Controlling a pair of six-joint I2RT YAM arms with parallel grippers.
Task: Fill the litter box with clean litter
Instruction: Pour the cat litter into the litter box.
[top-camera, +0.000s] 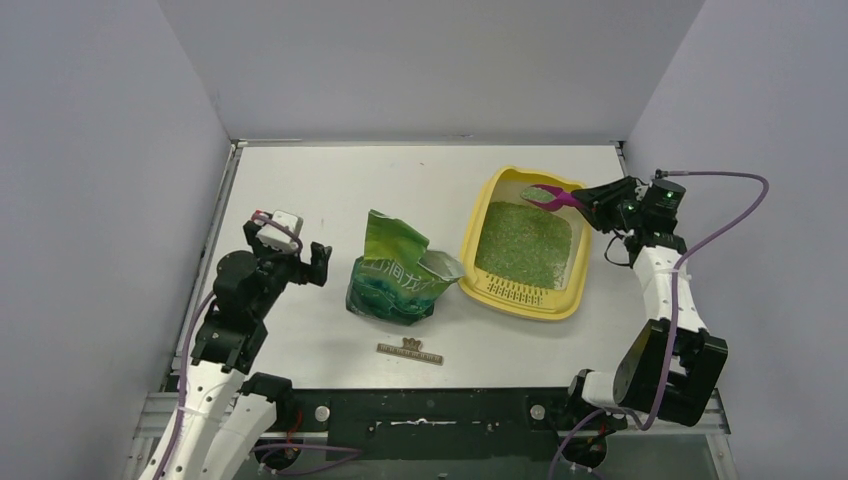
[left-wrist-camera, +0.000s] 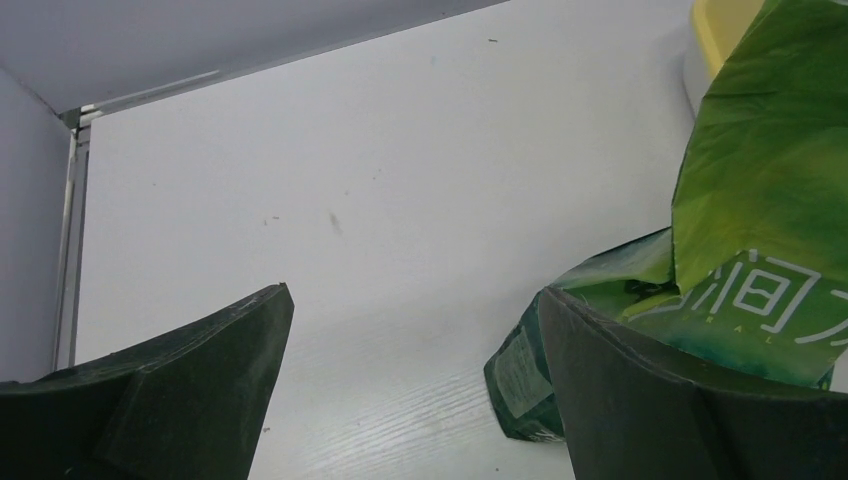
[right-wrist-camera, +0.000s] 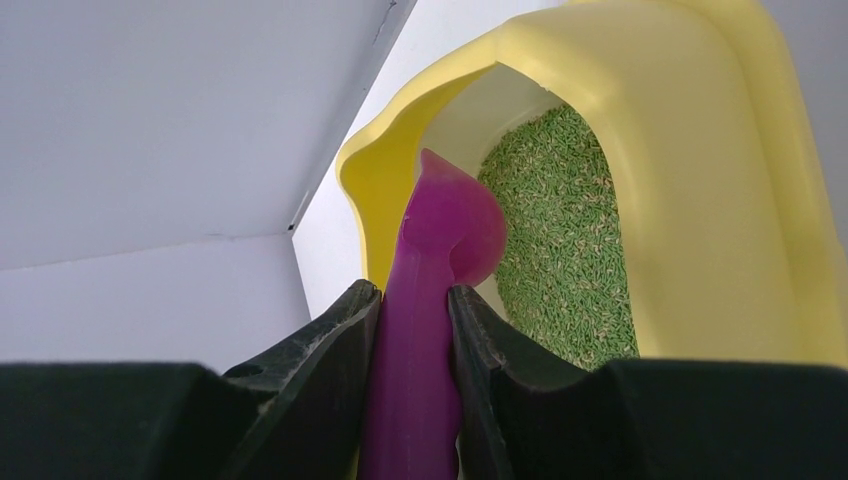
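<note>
The pale yellow litter box sits at the right of the table, and green clean litter covers its floor. My right gripper is shut on the handle of a magenta scoop. The scoop's bowl reaches over the box's far end. In the right wrist view the scoop is clamped between the fingers of the right gripper, above the litter and inside the box rim. Left of the green bag, my left gripper is open and holds nothing. Bare table shows between the fingers of the left gripper.
The opened green bag stands crumpled between the two arms, close to the litter box's left wall. A small dark strip lies on the table in front of the bag. Grey walls enclose the table on three sides.
</note>
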